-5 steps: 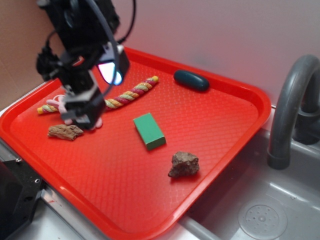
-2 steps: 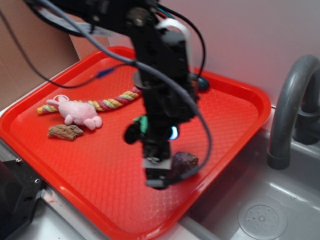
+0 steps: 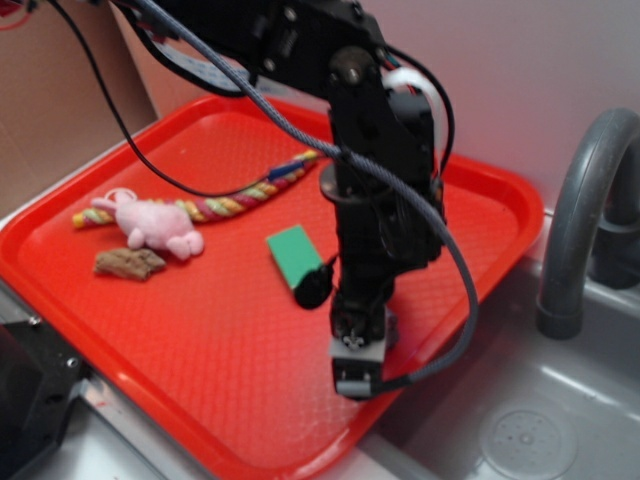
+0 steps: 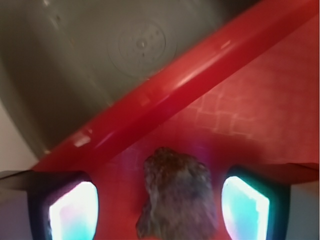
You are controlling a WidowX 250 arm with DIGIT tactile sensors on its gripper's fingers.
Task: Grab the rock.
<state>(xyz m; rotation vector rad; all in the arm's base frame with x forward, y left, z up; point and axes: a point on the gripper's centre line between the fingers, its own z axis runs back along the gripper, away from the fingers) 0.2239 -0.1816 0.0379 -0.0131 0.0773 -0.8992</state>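
hand (image 4: 160, 202) spread wide, astride rock (image 4: 177, 195) | rock on tray (image 4: 165, 95) near rim | ready for closing

The black WidowX arm reaches in from the upper left of the exterior frame and bends down through the centre, with dark cables looping around it and its wrist pointing nearly straight down. The black gripper with grey-tipped fingers (image 3: 357, 372) hangs low, right of centre. In the wrist view its two glowing pads (image 4: 75, 216) stand spread wide apart at the bottom corners.
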